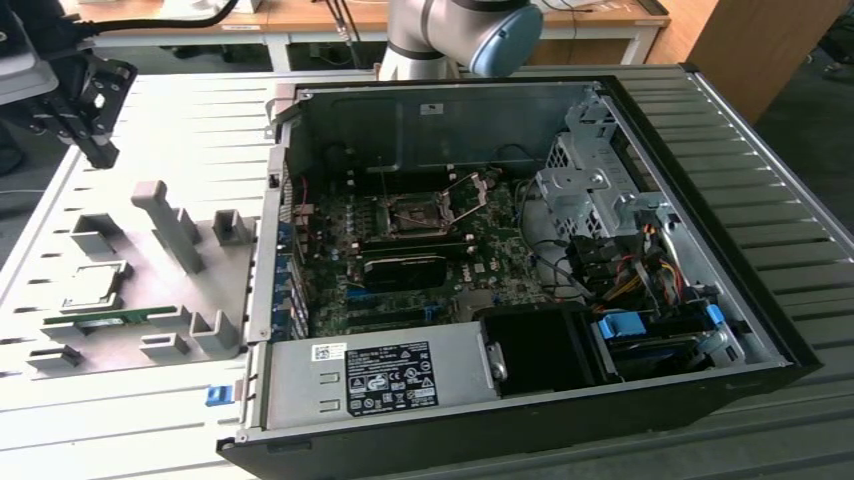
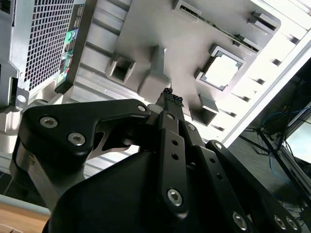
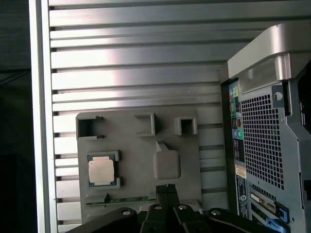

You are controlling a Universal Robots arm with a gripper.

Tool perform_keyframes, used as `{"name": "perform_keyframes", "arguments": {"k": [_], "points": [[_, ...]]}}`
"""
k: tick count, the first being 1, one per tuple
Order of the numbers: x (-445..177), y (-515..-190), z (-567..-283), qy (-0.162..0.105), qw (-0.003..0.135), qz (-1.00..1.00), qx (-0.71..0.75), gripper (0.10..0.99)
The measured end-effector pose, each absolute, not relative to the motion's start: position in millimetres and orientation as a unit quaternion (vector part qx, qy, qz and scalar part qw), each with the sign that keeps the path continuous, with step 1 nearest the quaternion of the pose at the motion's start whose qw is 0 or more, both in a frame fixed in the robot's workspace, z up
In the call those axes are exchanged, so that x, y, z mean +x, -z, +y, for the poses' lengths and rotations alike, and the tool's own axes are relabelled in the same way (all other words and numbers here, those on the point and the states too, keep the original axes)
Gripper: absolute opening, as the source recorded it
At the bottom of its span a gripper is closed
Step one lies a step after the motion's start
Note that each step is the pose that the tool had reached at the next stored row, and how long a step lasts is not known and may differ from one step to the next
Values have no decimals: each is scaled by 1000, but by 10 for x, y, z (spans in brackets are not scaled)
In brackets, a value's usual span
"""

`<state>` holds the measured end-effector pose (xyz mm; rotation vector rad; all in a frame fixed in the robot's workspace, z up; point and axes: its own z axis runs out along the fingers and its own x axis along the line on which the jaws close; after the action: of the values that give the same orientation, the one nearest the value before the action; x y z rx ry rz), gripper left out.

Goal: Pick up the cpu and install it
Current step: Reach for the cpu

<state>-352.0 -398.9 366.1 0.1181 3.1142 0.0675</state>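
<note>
The cpu (image 1: 91,287) is a small silver-topped square chip lying in a recess of the grey holder plate (image 1: 147,260) at the exterior view's left. It also appears in both wrist views (image 2: 221,73) (image 3: 101,171). My black gripper (image 1: 98,150) hangs well above the table near the plate's far end, apart from the cpu. Its fingertips (image 3: 166,189) are pressed together with nothing between them, also seen in the second wrist view (image 2: 170,99). The motherboard socket (image 1: 411,215) inside the open computer case (image 1: 694,200) has its metal frame lifted.
A green memory stick (image 1: 114,318) lies in the holder plate beside the cpu. Upright grey posts (image 1: 167,225) rise from the plate. The case's rear wall (image 3: 265,145) stands next to the plate. A slatted metal table (image 1: 187,120) carries everything.
</note>
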Motion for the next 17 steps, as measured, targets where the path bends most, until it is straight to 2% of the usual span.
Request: {"name": "perform_keyframes", "arguments": {"k": [17], "points": [[-4014, -3608, -4027, -21, 7, 999, 38, 106]]}}
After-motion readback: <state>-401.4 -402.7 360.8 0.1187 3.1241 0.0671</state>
